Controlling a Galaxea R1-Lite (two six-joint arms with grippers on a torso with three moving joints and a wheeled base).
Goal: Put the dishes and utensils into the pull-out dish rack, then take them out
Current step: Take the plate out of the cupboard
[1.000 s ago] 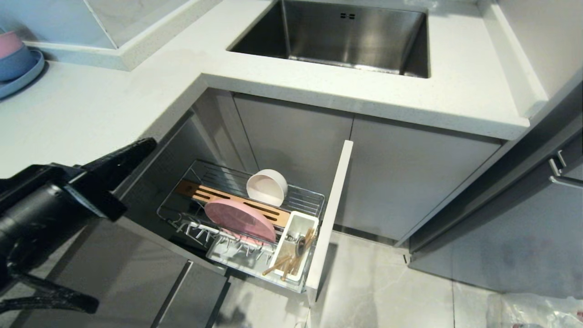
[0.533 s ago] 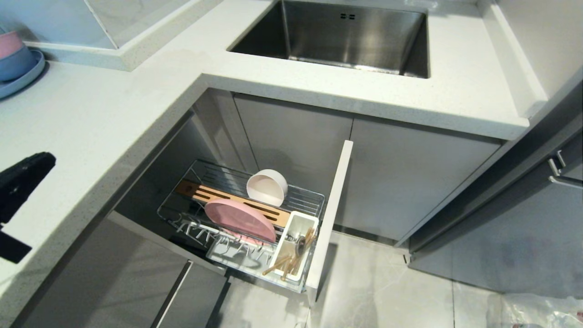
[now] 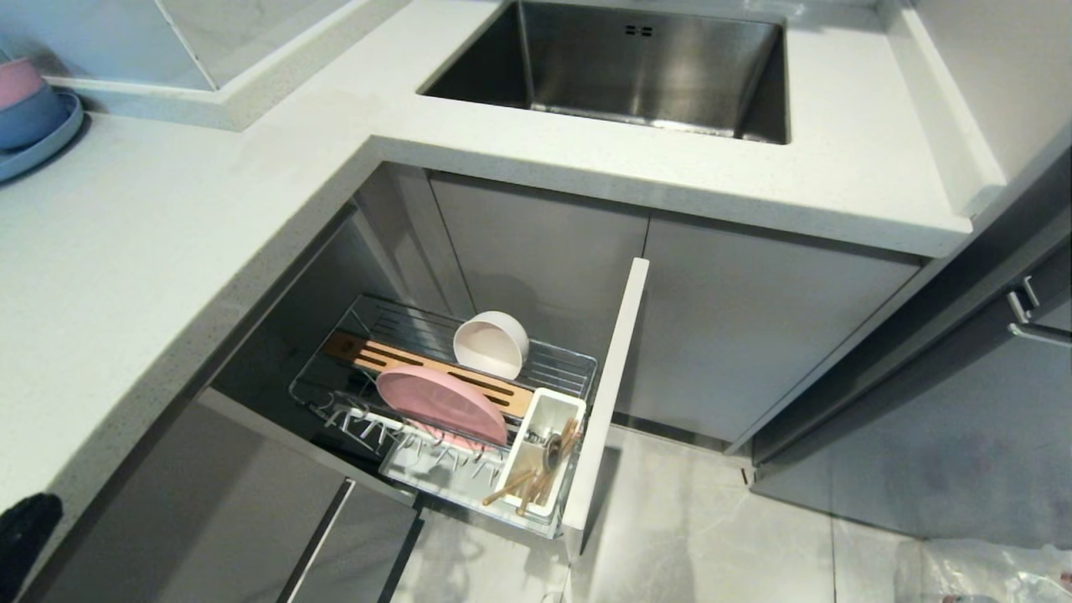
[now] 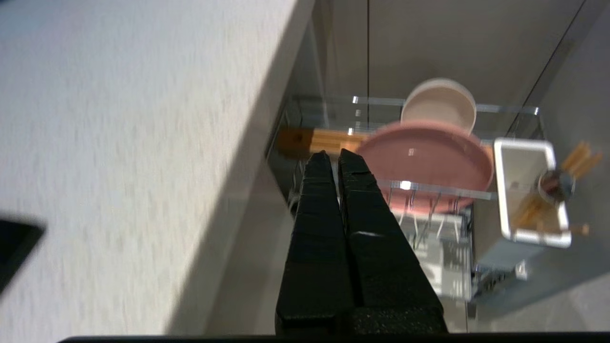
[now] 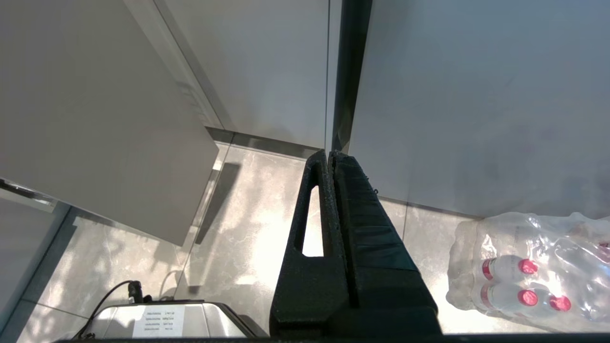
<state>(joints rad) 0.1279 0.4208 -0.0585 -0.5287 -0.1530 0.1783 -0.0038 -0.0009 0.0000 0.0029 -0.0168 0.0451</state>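
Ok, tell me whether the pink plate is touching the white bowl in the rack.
Apart. In the head view the pink plate and the white bowl stand with the wood strip showing between them.

Our left gripper [image 4: 332,155] ends in two long matte-black fingers [image 4: 315,224] with a coarse, grainy surface crossed by shallow ridges, widening from narrow tips to a blocky base. Our right gripper [image 5: 329,153] has the same black, rough-textured wedge shape; one of its fingers [image 5: 309,247] carries a long, narrow slot cut clean through it.
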